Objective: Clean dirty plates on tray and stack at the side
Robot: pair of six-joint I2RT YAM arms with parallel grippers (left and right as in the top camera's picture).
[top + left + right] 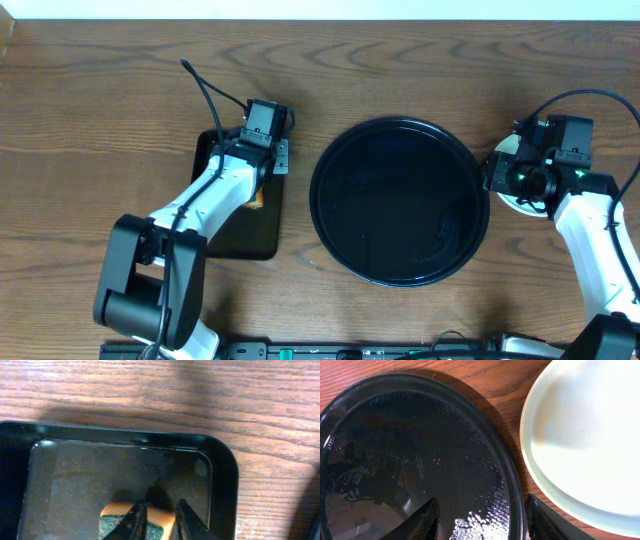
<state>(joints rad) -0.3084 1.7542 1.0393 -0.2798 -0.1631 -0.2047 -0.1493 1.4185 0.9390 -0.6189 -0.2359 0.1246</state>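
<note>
Wood-grain tabletop (400, 60) is running under everything. Far left, a rectangular black tray (220, 460) is lying flat and carrying an orange sponge (112, 512) with a green scrub face. Over it the left gripper (160, 507) is sitting low, fingers narrowly parted; cannot tell whether they are pinching the sponge. Centre, the round black tray (400, 200) is resting on the wood, its glossy floor glinting. At its right rim the right gripper (482, 515) is hanging with jaws half open, gripping nothing. Farthest right, a pale mint-white plate (580, 435) is lying on the table just beside the rim, not touching it; cannot tell whether others are lying beneath.
</note>
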